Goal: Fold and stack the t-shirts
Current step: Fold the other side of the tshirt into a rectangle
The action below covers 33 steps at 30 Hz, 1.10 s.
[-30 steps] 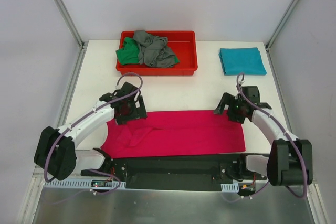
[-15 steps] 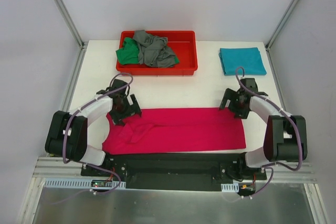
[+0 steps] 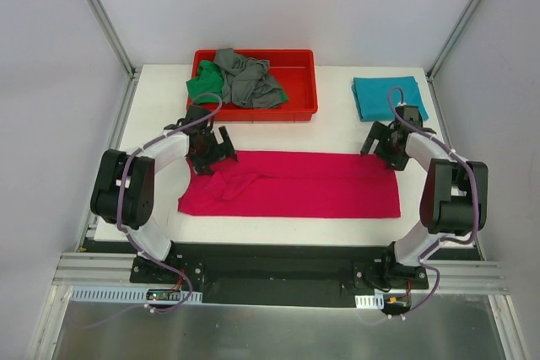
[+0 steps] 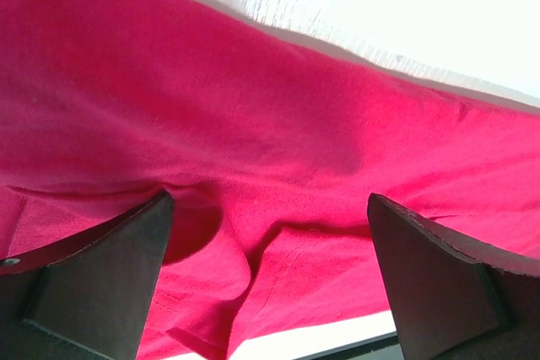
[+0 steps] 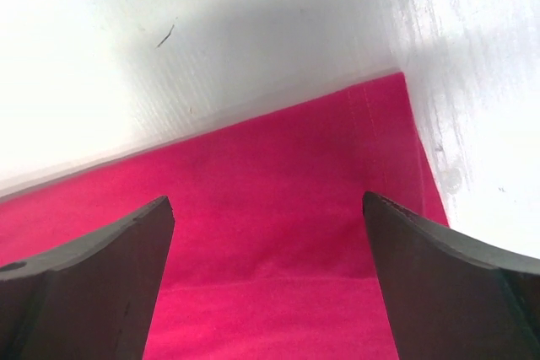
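**Pink shirt half folded, two more waiting**

The pink shirt (image 3: 291, 185) lies flat on the white tabletop (image 3: 321, 137), right between the two arms. It is a long strip that runs from left to right. It looks like it has been folded the long way, but it is not a small neat square yet. Its left end is a bit bunched up.

The teal shirt (image 3: 388, 97) sits at the far right of the tabletop. It is already folded into a tidy square, so I think that one is done. The green shirt (image 3: 202, 86) and the grey shirt (image 3: 246, 77) lie crumpled together in the red tray (image 3: 253, 114) at the back. They are not folded yet. So there is one shirt done, one part way, and two to go, and then the stacking.

The left end effector (image 3: 211, 153) points down over the far left corner of the pink shirt. Its fingers are spread wide and hold nothing. The right end effector (image 3: 390, 145) points down over the far right corner, also spread wide and holding nothing
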Tool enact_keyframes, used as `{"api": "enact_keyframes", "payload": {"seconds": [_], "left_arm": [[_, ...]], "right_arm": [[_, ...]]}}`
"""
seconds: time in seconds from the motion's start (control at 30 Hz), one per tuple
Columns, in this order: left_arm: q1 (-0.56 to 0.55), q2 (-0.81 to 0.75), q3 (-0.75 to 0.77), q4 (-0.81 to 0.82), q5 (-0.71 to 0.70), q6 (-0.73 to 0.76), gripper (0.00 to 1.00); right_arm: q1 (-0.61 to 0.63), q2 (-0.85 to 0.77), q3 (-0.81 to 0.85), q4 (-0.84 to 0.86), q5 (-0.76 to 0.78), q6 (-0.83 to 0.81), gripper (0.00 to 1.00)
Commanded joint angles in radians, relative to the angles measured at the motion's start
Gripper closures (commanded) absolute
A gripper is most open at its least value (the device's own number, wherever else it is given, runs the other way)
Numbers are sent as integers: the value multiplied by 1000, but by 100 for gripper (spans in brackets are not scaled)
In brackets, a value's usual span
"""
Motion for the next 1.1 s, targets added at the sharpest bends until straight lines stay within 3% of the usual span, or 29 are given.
{"api": "enact_keyframes", "payload": {"seconds": [0.0,0.13,0.27,0.37,0.47,0.6,0.7,0.83,1.07], "left_arm": [[3,-132,-98,-19,-89,20,1],[5,-316,-221,-82,-185,-8,1],[11,-477,-318,-120,-203,-49,1],[28,-549,-368,-125,-243,-76,1],[84,-588,-413,-120,-236,-111,1],[178,-619,-474,-45,-104,-106,1],[203,-645,-500,-30,-82,-109,1],[224,-645,-519,-19,-76,-103,1],[227,-594,-525,-7,-59,-96,1]], "right_arm": [[21,-139,-19,-14,16,-51,4],[170,-285,-107,18,-71,-145,4],[502,-394,-164,110,-178,-281,4],[732,-367,-147,233,-255,-319,4],[888,-235,-61,317,-289,-348,2],[997,-7,120,337,-375,-370,8],[1049,136,252,328,-404,-382,15],[1074,250,365,327,-435,-396,31],[1094,382,468,275,-432,-440,41]]}}
